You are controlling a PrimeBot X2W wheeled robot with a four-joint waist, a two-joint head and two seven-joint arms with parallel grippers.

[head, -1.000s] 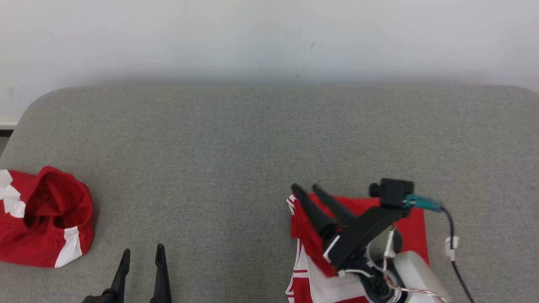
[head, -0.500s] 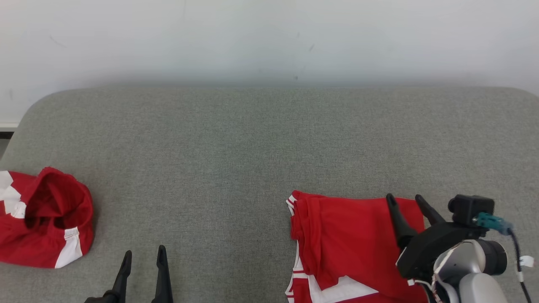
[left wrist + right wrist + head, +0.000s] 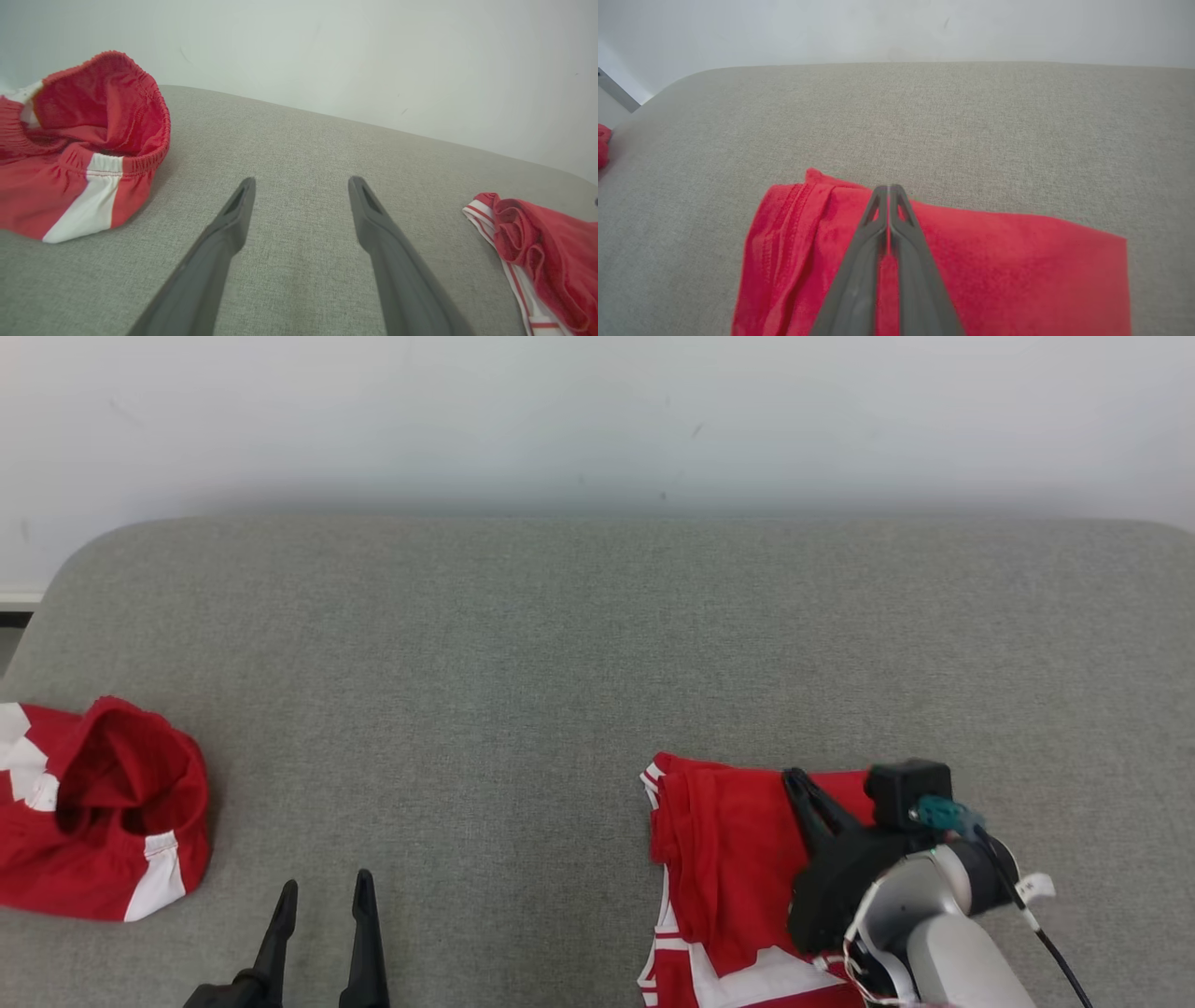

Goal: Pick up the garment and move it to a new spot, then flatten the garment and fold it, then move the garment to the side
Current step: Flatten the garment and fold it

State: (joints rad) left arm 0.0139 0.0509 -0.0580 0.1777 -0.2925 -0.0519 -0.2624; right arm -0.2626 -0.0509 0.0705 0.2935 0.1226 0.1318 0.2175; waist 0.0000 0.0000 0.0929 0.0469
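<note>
A folded red garment (image 3: 728, 840) with white trim lies flat on the grey padded table (image 3: 560, 644), near its front right. It also shows in the right wrist view (image 3: 1008, 266) and in the left wrist view (image 3: 546, 242). My right gripper (image 3: 795, 775) sits low over its middle, shut, fingers pressed together (image 3: 888, 187) with no cloth pinched between them. My left gripper (image 3: 325, 882) stands open over bare table at the front left (image 3: 301, 182), far from the folded garment.
A second, crumpled red garment with white panels (image 3: 103, 812) lies at the table's left edge, close to my left gripper (image 3: 84, 140). A white wall runs behind the table. The table's rounded left corner (image 3: 668, 88) is near that garment.
My right gripper left the garment's left edge, swung out to its right side, then came back over its middle and shut. The left gripper stayed put.
</note>
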